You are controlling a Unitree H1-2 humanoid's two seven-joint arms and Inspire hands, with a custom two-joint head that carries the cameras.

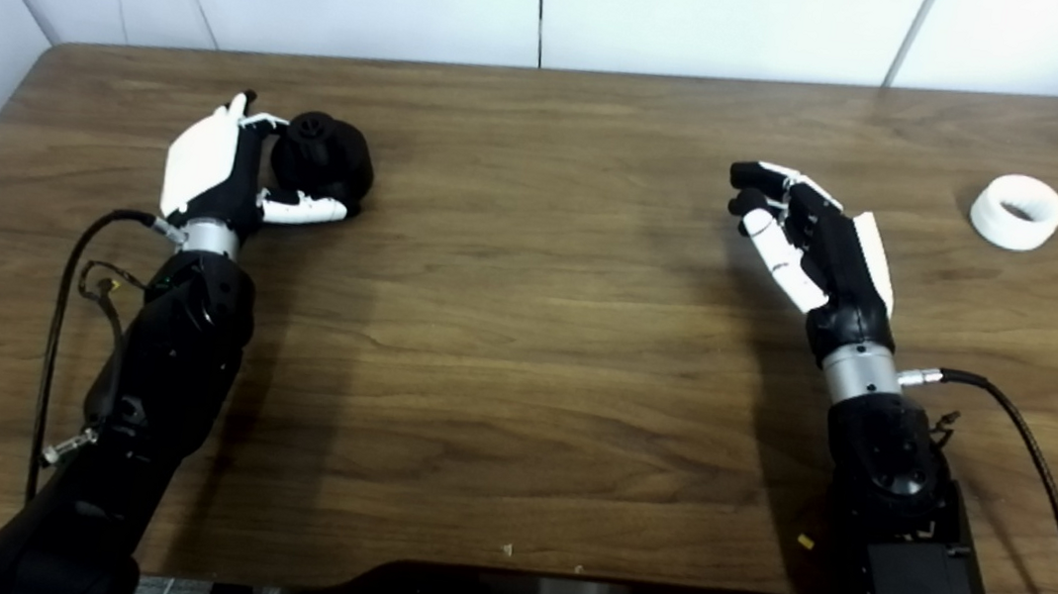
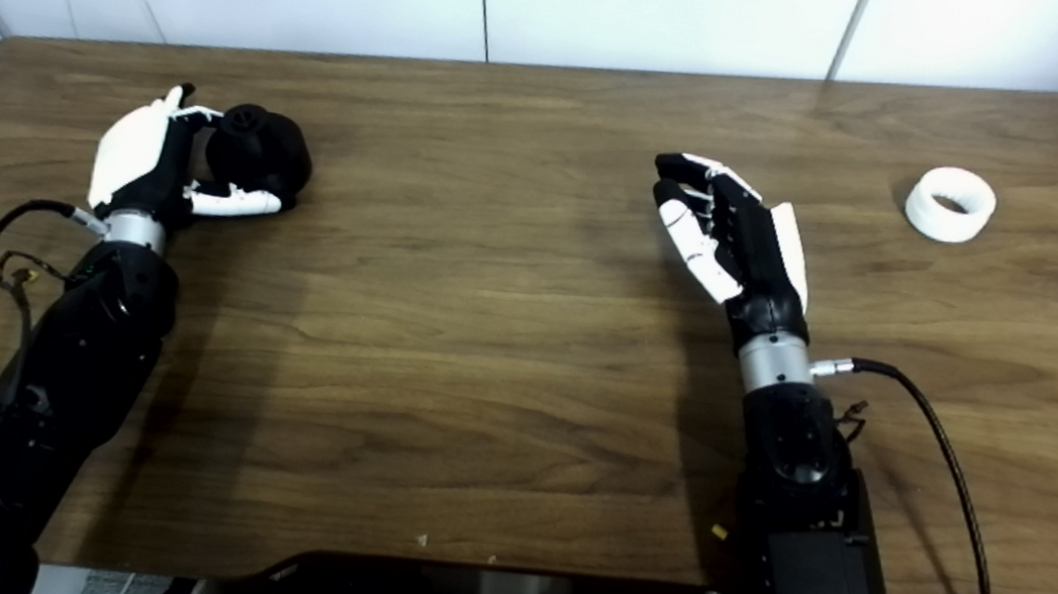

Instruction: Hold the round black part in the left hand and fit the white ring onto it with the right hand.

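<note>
The wooden table (image 1: 522,356) carries everything. The left hand (image 1: 210,166) is at the far left part of it, and its fingers and thumb are curled around the round black part (image 1: 324,159), which sits on the table just to the right of the palm; the thumb lies under its near side. I cannot tell if the hold is firm. The right hand (image 1: 819,245) is raised with fingers apart and a little bent, holding nothing. The white ring (image 1: 1018,211) lies flat on the table, well apart to the right of this hand and a little farther away.
</note>
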